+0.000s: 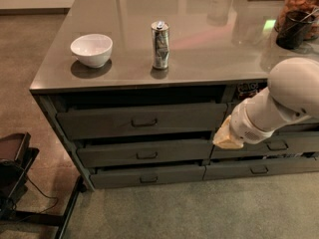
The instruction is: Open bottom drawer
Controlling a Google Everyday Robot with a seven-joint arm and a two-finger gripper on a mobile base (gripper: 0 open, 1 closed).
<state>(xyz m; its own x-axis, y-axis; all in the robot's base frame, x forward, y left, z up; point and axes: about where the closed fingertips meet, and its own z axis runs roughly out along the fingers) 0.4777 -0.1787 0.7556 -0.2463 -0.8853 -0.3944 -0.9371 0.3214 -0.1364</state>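
Note:
The bottom drawer [169, 175] is the slimmest front in the left stack, dark grey-green, with a small loop handle [148, 179] at its centre. It sits slightly out, like the two taller drawers above it [142, 121] [144, 153]. My gripper [226, 139] is the tan tip of the white arm [279, 103] coming in from the right. It hangs in front of the seam between the left and right drawer stacks, at the middle drawer's height. It is above and to the right of the bottom drawer's handle and touches nothing that I can see.
On the counter top [199, 54] stand a white bowl [91, 49], a metal can [160, 45], a dark cup [293, 30] and a jar [300, 4]. A right stack of drawers [259, 169] sits behind the arm. A black stand [15, 178] is on the carpet at left.

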